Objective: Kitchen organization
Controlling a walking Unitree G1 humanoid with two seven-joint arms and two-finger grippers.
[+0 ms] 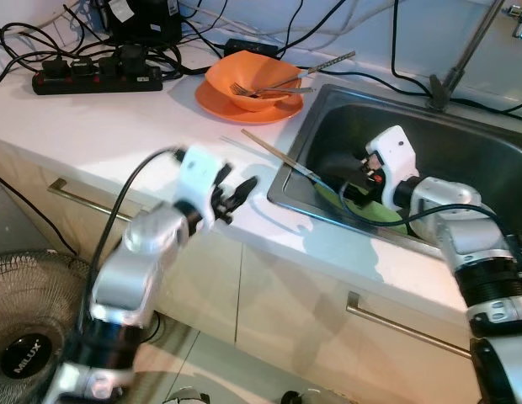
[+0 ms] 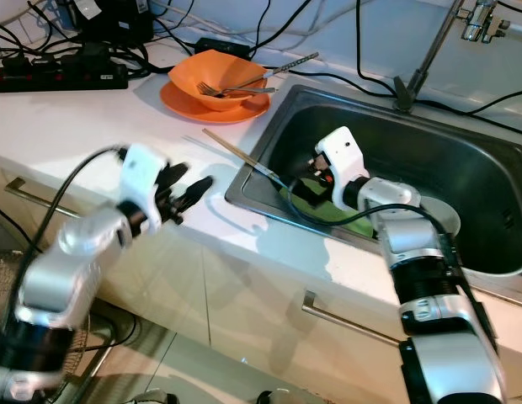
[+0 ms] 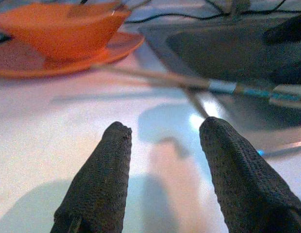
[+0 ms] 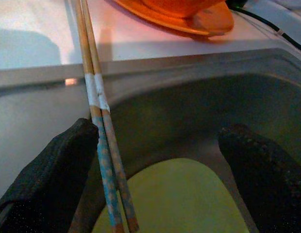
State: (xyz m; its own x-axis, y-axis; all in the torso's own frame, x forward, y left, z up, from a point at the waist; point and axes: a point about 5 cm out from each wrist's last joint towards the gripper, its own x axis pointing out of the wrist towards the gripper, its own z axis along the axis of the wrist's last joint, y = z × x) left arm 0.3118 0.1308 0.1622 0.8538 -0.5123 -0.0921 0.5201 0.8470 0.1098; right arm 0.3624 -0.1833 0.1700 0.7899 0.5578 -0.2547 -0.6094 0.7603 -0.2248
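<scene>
Right tool (image 4: 155, 170) spread wide in steel sink (image 1: 463, 143) beside 2 wooden chopsticks (image 4: 99, 126); left tool (image 3: 162, 170) parted over glossy counter (image 1: 118, 126).

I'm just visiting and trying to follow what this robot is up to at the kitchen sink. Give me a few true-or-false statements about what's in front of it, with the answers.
1. The orange bowl sits on an orange plate on the counter. True.
2. The chopsticks lie flat in the bowl. False: they lean over the sink edge, lower ends down in the basin.
3. The right gripper is open, down in the sink above a green dish. True.
4. The left gripper holds a fork. False: it is open over the white counter; the fork is in the bowl.
5. A power strip lies on the counter. True.
</scene>
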